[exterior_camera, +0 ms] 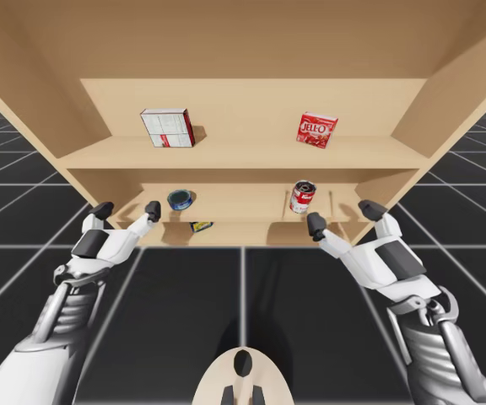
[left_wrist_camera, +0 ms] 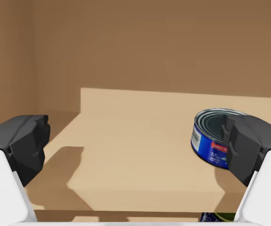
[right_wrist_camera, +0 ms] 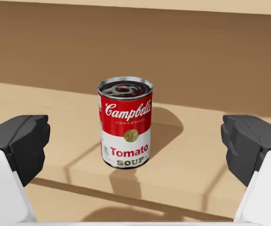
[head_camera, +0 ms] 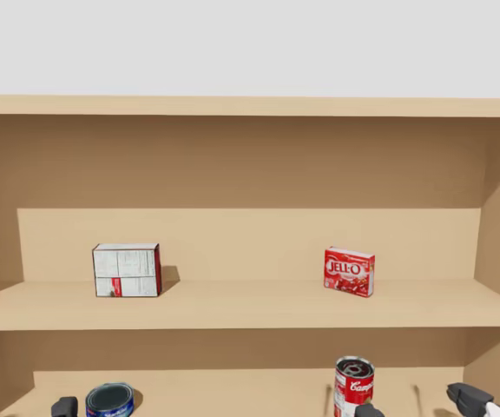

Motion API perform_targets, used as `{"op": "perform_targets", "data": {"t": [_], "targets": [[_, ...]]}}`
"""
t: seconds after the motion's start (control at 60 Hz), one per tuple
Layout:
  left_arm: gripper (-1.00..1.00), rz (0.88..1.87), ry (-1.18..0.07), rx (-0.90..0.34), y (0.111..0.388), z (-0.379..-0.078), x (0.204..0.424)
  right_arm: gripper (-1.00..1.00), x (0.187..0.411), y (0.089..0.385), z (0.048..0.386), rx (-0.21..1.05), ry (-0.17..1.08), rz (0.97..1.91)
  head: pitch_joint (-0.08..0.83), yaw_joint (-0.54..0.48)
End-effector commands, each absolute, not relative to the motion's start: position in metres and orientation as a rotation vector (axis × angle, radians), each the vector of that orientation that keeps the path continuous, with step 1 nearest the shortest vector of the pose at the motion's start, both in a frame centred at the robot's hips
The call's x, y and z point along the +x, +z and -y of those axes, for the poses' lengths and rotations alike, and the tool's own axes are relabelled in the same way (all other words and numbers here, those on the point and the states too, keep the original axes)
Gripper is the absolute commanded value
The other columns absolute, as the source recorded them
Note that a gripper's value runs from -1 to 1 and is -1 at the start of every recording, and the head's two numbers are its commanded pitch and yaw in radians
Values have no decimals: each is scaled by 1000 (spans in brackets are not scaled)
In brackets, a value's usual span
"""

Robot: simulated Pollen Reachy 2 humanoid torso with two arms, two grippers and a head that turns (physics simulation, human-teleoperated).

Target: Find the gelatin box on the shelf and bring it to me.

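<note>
Your left gripper (exterior_camera: 126, 209) hovers at the front edge of the lower board of the light wooden shelf unit (exterior_camera: 243, 153), its two dark fingers spread wide and holding nothing. Above it, on the left half of the upper board, a white-and-red cardboard box (exterior_camera: 167, 127) stands upright, close to the back wall. On the lower board a flat blue metal tin (exterior_camera: 180, 199) sits just ahead of that gripper. In the left wrist view it lies off towards one finger and is partly hidden behind it. Under that board a small blue-and-yellow thing (exterior_camera: 201, 226) peeks out, too hidden to name. The small red gelatin box (exterior_camera: 316, 130) you want stands upright on the right half of the upper board, well apart from the white-and-red box and from both grippers. Below it on the lower board, slightly to its left, a red-and-white cylindrical soup can (exterior_camera: 302, 197) stands upright. Your right gripper (exterior_camera: 342, 216) is level with that board, its fingers wide apart and gripping nothing. In the right wrist view the soup can is ahead of it, in line with the gap between the fingers and untouched.
</note>
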State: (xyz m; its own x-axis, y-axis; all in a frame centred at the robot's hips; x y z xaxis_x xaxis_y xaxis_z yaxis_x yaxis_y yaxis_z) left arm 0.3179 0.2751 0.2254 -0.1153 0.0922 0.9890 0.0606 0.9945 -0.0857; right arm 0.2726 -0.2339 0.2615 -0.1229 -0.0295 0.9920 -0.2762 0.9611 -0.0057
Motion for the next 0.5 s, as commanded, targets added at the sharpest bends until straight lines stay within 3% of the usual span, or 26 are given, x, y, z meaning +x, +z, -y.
{"op": "perform_targets", "data": {"t": [0.017, 0.233, 0.5], "targets": [[-1000, 1688, 26, -115, 226, -275, 318, -1000, 271, 259, 235, 219, 188, 1679, 3, -28], [-1000, 1688, 23, -112, 226, -275, 317, -1000, 271, 263, 237, 233, 190, 1694, 34, -54], [-1000, 1691, 20, -128, 227, -274, 315, -1000, 271, 263, 236, 236, 190, 1695, 117, -233]]}}
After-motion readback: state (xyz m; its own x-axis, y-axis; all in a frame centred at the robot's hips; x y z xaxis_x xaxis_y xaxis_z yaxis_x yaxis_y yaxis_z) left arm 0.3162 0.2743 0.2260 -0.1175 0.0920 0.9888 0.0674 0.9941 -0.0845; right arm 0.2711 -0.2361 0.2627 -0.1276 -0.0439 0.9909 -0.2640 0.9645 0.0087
